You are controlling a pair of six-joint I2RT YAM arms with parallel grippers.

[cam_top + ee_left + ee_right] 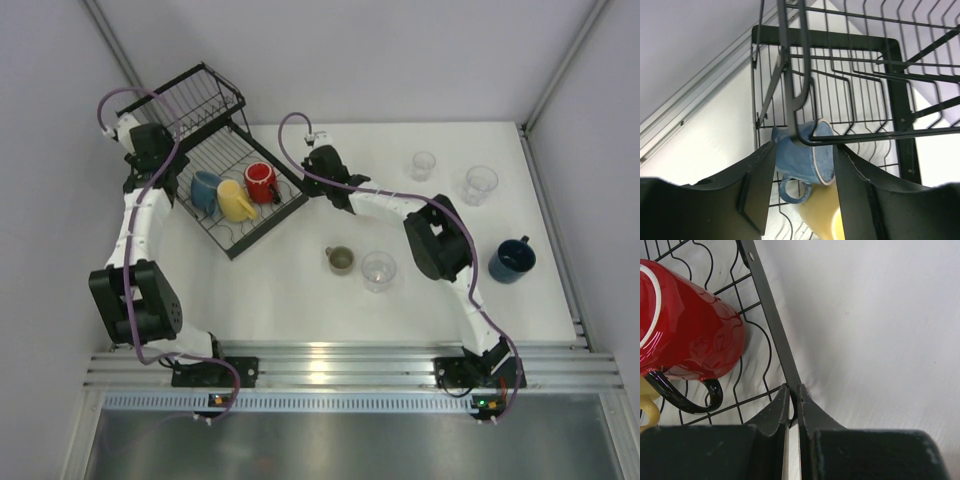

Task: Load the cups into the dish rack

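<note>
The black wire dish rack (262, 222) stands at the back left. A blue mug (205, 188), a yellow mug (236, 200) and a red mug (261, 182) lie in its tray part. My left gripper (172, 172) is open at the rack's left side. In the left wrist view it (804, 146) frames the blue mug (802, 160) behind a rack wire, apart from it. My right gripper (794, 387) is shut on the rack's right rim bar (771, 315), beside the red mug (685, 335). An olive-grey mug (340, 260) and a clear tumbler (378, 270) stand mid-table.
Two more clear tumblers (423, 165) (480, 184) stand at the back right. A dark blue mug (512, 260) stands at the right. The rack's taller basket part (205, 95) rises behind the tray. Walls close in at the back and both sides.
</note>
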